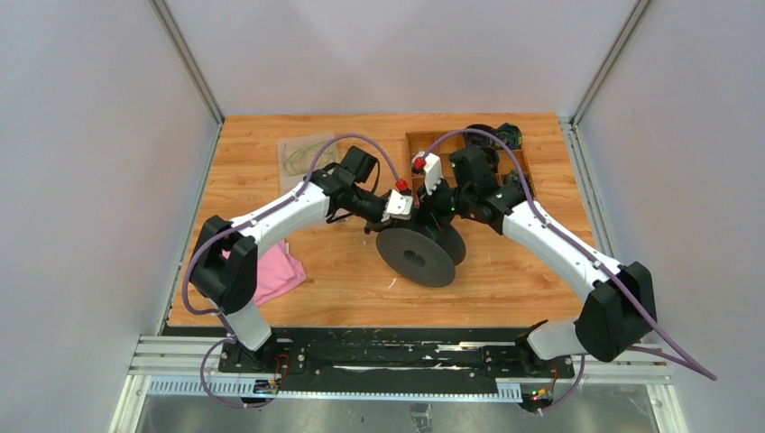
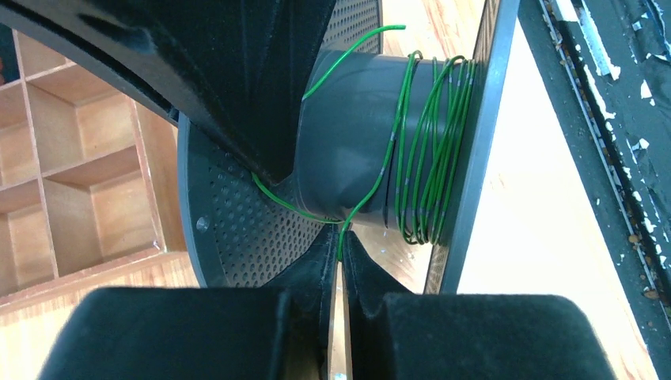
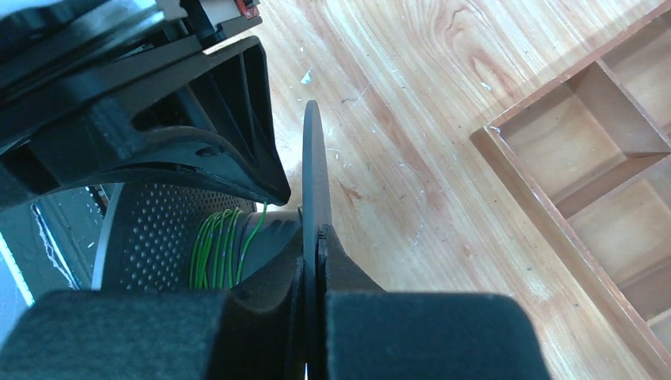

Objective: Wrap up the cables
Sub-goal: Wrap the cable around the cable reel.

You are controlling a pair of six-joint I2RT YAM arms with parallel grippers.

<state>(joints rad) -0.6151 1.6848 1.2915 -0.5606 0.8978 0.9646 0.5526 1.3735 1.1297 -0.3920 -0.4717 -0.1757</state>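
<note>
Item: the cables (image 2: 427,158), one very thin, glossy green wire wound in several loose turns around the grey hub of a black spool (image 2: 348,134), bunched against one flange. One strand crosses the hub slantwise and a short free end sticks up above it. The spool stands on its rims mid-table (image 1: 343,280), between the two arms. The left wrist view shows the left gripper (image 2: 342,249), jaws all but closed and pinching a strand that runs off the hub. The right wrist view shows the right gripper (image 3: 316,237) clamped tight on the thin edge of the other flange, the coils (image 3: 217,249) beyond. The top view adds a pink cloth (image 1: 275,275). Container: a wooden divided tray (image 1: 419,144), with a dark unidentifiable object in the far right corner.
</note>
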